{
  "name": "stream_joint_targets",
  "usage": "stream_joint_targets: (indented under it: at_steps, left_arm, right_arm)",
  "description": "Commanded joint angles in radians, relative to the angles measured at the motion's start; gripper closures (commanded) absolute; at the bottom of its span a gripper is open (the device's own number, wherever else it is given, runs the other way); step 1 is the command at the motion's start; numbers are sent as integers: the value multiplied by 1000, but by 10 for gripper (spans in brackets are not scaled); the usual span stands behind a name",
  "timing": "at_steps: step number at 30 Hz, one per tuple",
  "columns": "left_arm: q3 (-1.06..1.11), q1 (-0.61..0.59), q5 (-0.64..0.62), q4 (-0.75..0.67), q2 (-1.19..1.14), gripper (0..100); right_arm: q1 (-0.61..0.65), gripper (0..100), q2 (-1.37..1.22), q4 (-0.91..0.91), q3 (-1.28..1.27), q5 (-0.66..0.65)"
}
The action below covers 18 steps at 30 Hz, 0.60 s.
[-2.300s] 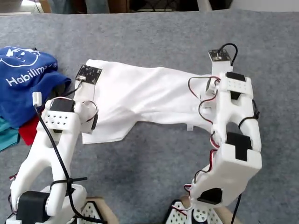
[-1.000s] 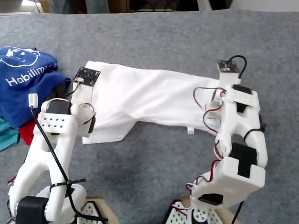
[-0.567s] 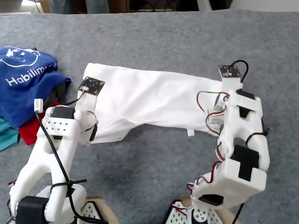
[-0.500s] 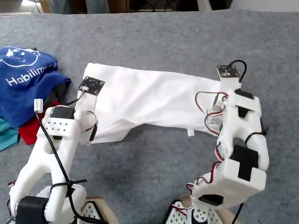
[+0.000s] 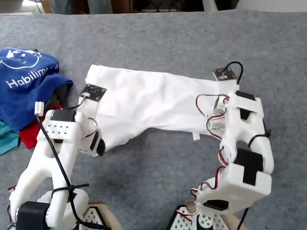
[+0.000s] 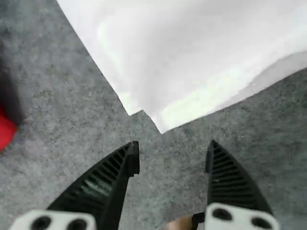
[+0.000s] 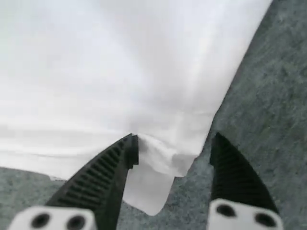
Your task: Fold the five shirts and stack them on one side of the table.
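**A:** Where do things stand?

**B:** The white shirt (image 5: 153, 103) lies spread out on the worktop (image 5: 163, 38). My left end effector (image 6: 171, 153) is open and empty, over bare worktop just off the shirt's near corner. My right end effector (image 7: 173, 148) is open too. It straddles a bunched fold at the shirt's other near corner and grips nothing.

**A:** Risks?

**B:** I'd say the left could close on nothing. The right could pinch a single layer and drag the shirt crooked.

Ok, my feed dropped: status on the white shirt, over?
Left gripper open over table, just off white shirt corner. Right gripper open, straddling its bunched edge. Blue shirt heap lies aside, nothing blocking.
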<state>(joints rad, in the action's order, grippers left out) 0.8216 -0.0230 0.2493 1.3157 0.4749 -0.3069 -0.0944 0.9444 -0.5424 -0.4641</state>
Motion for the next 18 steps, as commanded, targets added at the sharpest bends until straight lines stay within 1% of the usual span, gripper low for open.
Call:
stream_joint_targets:
  at_steps: [1, 3, 5, 6, 8, 9, 11, 13, 16, 18]
  left_arm:
    - [-145, -8, -11, 121, 20, 736]
    - [-243, -35, -9, 176, 29, 736]
    - [-378, -84, -17, 210, 21, 741]
    - [-443, -117, -25, 215, 20, 764]
    - [-562, -157, -61, 201, 14, 854]
    - [-605, -157, -68, 172, 0, 898]
    - [-642, -142, -72, 84, -49, 959]
    - [-630, -91, -84, -21, -133, 971]
    - [-624, -18, -184, -193, -308, 970]
    - [-651, 4, -239, -327, -437, 970]
  right_arm:
    - [8, 716, 113, 12, -19, -12]
    - [6, 738, 182, 34, -30, -8]
    - [11, 792, 254, 75, -24, 2]
    - [12, 838, 286, 92, -18, 11]
    - [12, 960, 329, 97, 7, 43]
    - [12, 989, 331, 97, 27, 55]
    - [29, 956, 295, 94, 84, 80]
    - [51, 975, 217, 60, 147, 107]
    - [69, 980, 58, 55, 295, 143]
    - [66, 982, -54, 55, 407, 160]
